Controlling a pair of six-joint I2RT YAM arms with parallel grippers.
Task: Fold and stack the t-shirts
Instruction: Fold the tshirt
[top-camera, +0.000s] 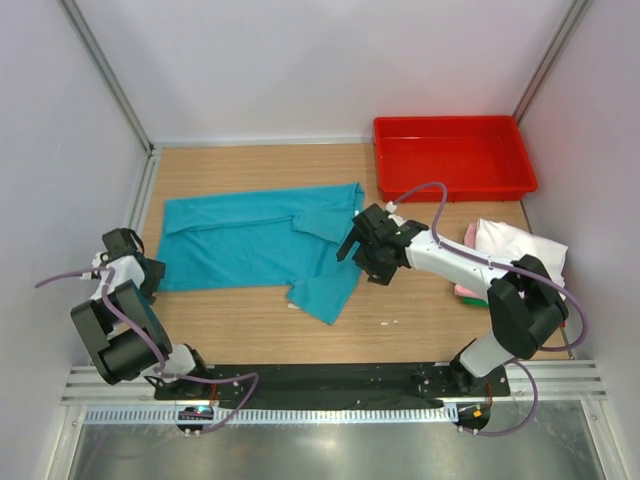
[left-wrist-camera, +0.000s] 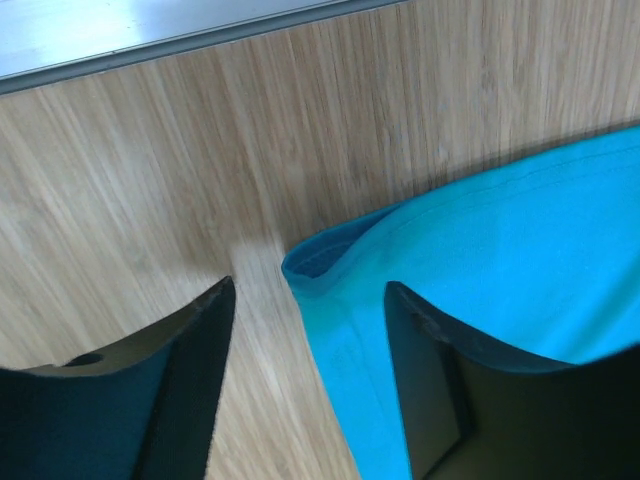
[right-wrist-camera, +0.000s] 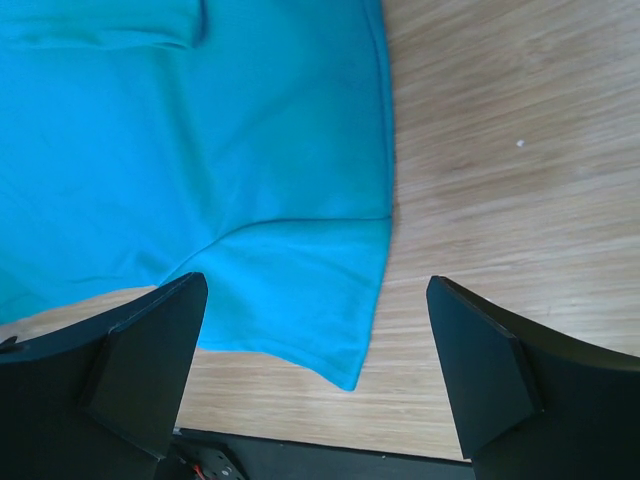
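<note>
Tabletop: pale wood grain, walled by white panels on the left, far and right sides.
Teal t-shirt: lay flat across the left and middle of the tabletop, its left hem near the left edge. Its right end reached the middle, where one flap pointed toward the near edge. A fold line ran along its far part.
Red tray: sat in the far right corner of the tabletop, apart from the teal cloth.
White t-shirt: lay folded by the right edge, nearer than the tray, on top of the pile and partly behind the right arm.
Pink t-shirt: only an edge showed under the white one.
Green t-shirt: a thin strip showed at the pile's bottom.
Right pincer: spread wide and holding nothing, over the teal shirt's right side, with a cloth corner lying between the two fingers.
Left pincer: fingers apart, straddling the rolled hem corner at the teal shirt's left end. One finger was over bare wood and the other over cloth, and nothing was pinched.
</note>
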